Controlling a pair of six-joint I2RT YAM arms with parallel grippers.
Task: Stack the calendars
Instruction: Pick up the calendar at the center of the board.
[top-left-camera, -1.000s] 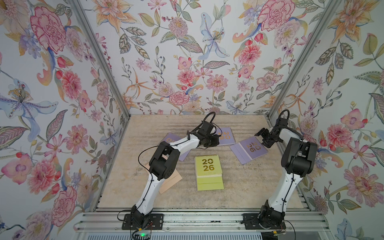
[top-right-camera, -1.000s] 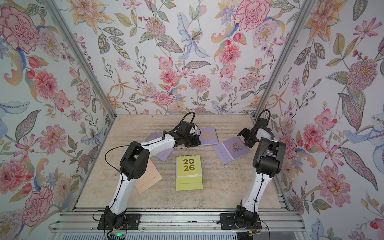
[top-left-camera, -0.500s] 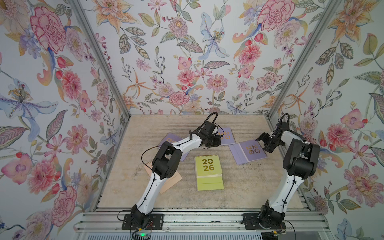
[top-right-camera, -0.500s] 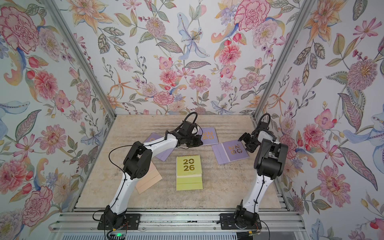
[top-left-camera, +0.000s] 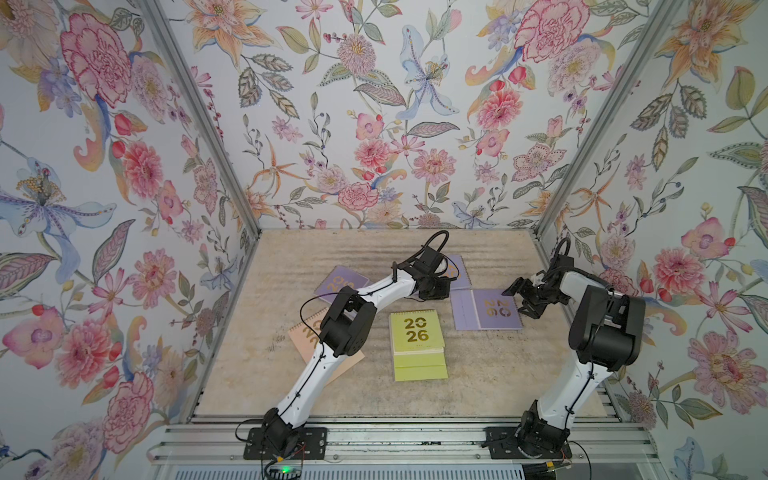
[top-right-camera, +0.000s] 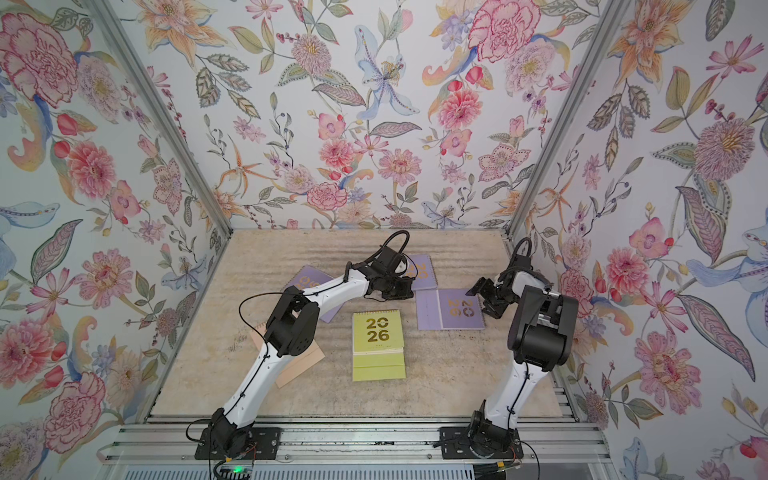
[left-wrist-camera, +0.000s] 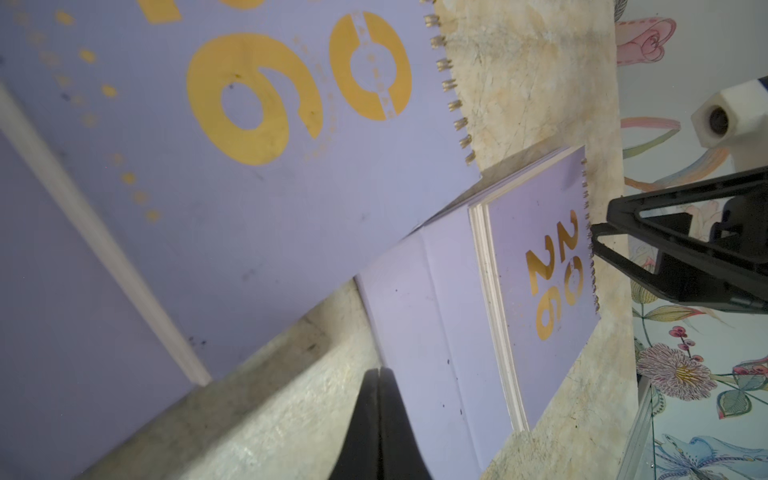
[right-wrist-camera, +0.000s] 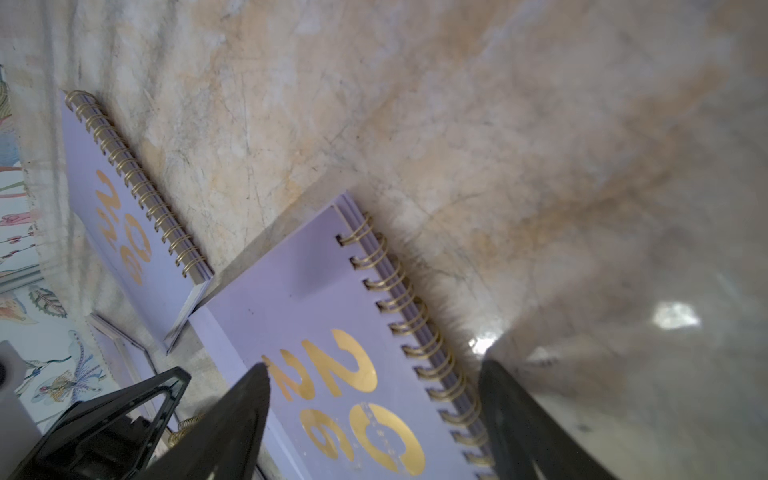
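Several calendars lie flat on the table. A yellow-green calendar (top-left-camera: 417, 345) (top-right-camera: 378, 338) sits in the middle. To its right is a lilac calendar (top-left-camera: 486, 309) (top-right-camera: 451, 309) (right-wrist-camera: 332, 324) (left-wrist-camera: 536, 270). My right gripper (top-left-camera: 517, 297) (top-right-camera: 484, 299) (right-wrist-camera: 370, 374) is open and low over that calendar's spiral edge, one finger above the cover and one past the coils. My left gripper (top-left-camera: 434, 291) (top-right-camera: 399, 293) (left-wrist-camera: 379, 370) is shut on nothing, its tip at the same calendar's opposite edge. Behind it a second lilac calendar (top-left-camera: 457, 272) (left-wrist-camera: 249, 145) (right-wrist-camera: 124, 208) is partly hidden by the left wrist.
A third lilac calendar (top-left-camera: 340, 282) (top-right-camera: 309, 282) lies at the back left. A peach-pink calendar (top-left-camera: 305, 336) (top-right-camera: 299, 365) is partly covered by the left arm. Floral walls close in the back and both sides; the right arm stands near the right wall.
The right gripper has come in low against the right lilac calendar. That calendar has turned square and slid slightly toward the left gripper, which has edged over to its near side.
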